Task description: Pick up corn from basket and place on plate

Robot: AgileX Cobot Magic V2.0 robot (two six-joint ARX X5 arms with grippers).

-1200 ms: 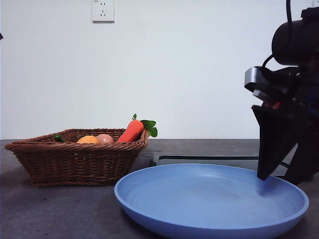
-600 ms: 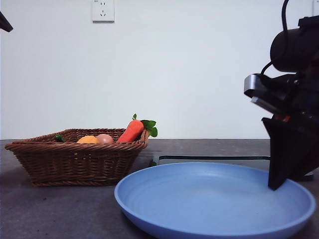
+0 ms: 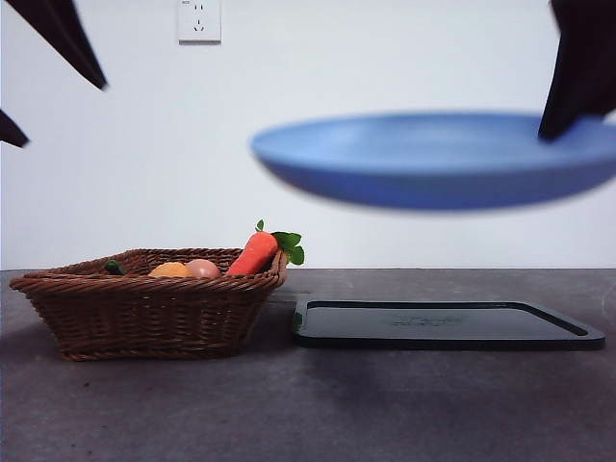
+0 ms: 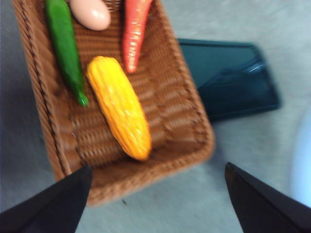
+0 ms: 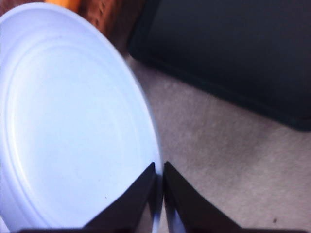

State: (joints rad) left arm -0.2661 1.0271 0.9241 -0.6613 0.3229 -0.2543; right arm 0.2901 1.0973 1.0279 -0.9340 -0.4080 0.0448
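- Lifted off the bench since a moment ago, the plate [image 3: 438,159] now hangs in the air above the black tray [image 3: 448,323].
- Right gripper [image 5: 159,182]: fingers pinched on the plate's rim.
- Left gripper [image 4: 155,199]: fingers spread wide, above the basket [image 4: 192,121].
- Corn [image 4: 119,107] lies in the basket between a green vegetable [image 4: 65,48] and the carrot [image 4: 133,34].

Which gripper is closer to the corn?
Left. The left gripper hovers open just above the basket holding the corn. The right gripper is off aside, pinching the lifted plate.
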